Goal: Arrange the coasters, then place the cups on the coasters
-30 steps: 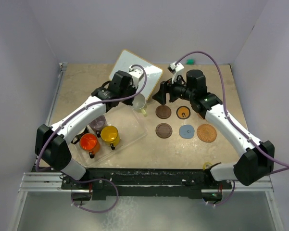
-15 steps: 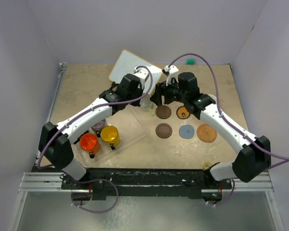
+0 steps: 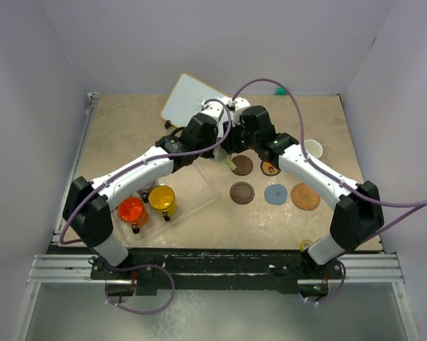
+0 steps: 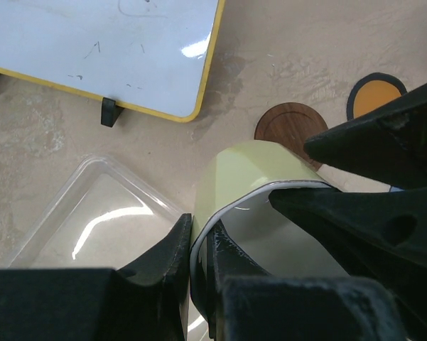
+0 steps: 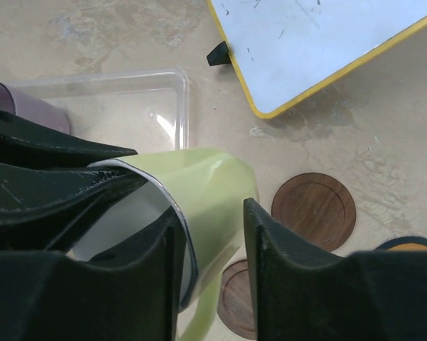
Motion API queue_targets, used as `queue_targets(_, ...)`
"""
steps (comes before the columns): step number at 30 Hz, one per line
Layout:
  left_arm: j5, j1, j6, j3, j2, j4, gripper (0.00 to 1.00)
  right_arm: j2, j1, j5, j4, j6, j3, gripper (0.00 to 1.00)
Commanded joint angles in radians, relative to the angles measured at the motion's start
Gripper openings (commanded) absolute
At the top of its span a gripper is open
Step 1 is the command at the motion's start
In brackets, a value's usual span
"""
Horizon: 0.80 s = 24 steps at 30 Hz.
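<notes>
Arms converged, left gripper [image 4: 197, 238] clamped on pale yellow-green cup [image 4: 249, 170], right gripper [image 5: 213, 227] straddling it, grip unclear

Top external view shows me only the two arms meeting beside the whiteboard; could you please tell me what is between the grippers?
Observer: A pale yellow-green cup; the left gripper pinches its rim, one finger inside, one outside.
Operator: Thank you. Is the other arm on it too?
Observer: The right gripper straddles the wall elsewhere on the rim; whether it presses, I cannot tell.
Operator: Is anything in the cup?
Observer: Only gripper fingers show inside; the lining is white.
</notes>
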<state>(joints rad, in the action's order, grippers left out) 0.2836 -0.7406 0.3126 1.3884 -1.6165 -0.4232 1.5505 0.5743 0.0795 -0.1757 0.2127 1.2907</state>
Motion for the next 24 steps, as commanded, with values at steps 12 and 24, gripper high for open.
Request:
queue_targets(12, -0.066, -0.009, 0.037, 0.023, 0.046, 0.200, 0.03, 0.009, 0.007, -0.185, -0.040, -0.004, 0.055, 0.00)
queue_targets(24, -0.175, -0.006, -0.125, -0.052, 0.161, 0.251, 0.39, -0.054, -0.018, -0.262, -0.080, -0.052, 0.023, 0.00)
